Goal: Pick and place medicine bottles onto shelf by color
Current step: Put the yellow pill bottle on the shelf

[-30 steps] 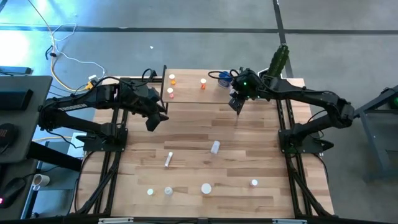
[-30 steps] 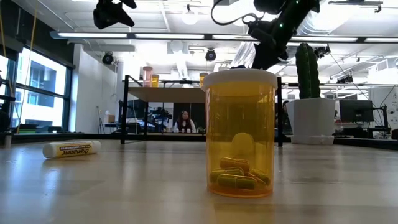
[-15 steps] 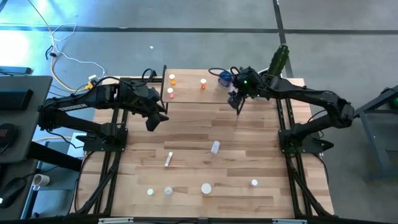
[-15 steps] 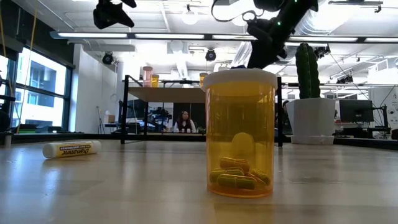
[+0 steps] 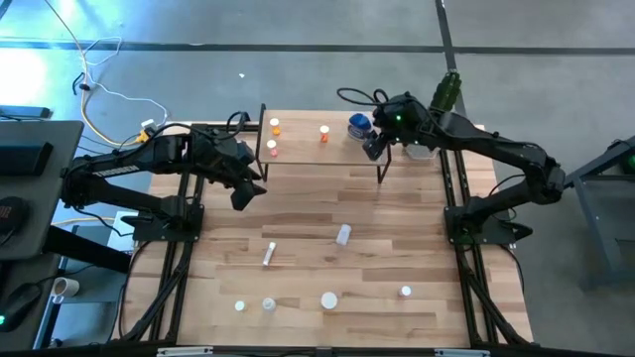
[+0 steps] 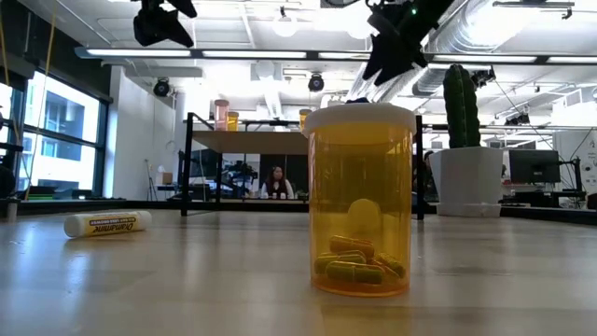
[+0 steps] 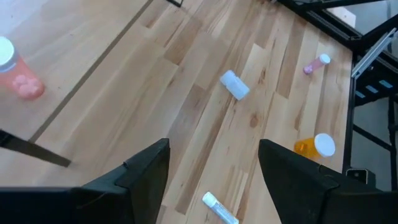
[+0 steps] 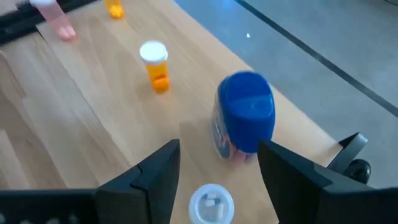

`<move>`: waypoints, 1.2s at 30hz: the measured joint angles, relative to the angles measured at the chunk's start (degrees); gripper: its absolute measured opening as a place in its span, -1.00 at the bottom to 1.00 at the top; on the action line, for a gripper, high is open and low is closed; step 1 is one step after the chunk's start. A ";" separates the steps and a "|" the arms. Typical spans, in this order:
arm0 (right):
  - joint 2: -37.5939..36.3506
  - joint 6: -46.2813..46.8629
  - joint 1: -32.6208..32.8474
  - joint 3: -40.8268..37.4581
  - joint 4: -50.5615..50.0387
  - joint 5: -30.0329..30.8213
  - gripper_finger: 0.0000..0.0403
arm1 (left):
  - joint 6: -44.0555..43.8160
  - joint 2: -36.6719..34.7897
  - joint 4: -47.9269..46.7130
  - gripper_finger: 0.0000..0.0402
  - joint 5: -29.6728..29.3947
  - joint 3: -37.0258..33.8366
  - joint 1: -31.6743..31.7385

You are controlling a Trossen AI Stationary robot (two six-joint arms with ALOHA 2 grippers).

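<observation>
Since the earlier frame the right hand (image 5: 373, 146) has lifted off the small clear vial, fingers apart, leaving it upright on the shelf (image 5: 298, 149). Withdrawing carelessly could topple it. Left hand (image 5: 241, 192) waits beside the shelf, fingers apart.

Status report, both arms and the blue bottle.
Right end effector open, empty, above the shelf. Blue bottle standing on the shelf. Left end effector open, empty, beside the shelf. No obstruction seen.

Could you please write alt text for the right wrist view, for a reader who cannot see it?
Between the right gripper's open dark fingers, a blue-capped bottle stands upright on the light wood shelf. An orange bottle with a white cap stands beyond it, a pink one farther off, and a clear-lidded vial closest to the fingers.
</observation>
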 joint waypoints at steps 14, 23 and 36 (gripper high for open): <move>-0.02 9.23 2.19 3.37 -1.07 0.10 0.02 | 3.00 0.00 -3.15 0.17 0.07 0.00 -5.44; -0.03 14.45 4.88 3.33 0.44 0.04 0.02 | 8.33 0.00 -3.14 0.17 0.09 0.00 -15.75; -0.03 13.09 5.23 3.27 0.44 -0.11 0.02 | 5.49 0.02 -1.29 0.17 -2.42 -1.81 -32.71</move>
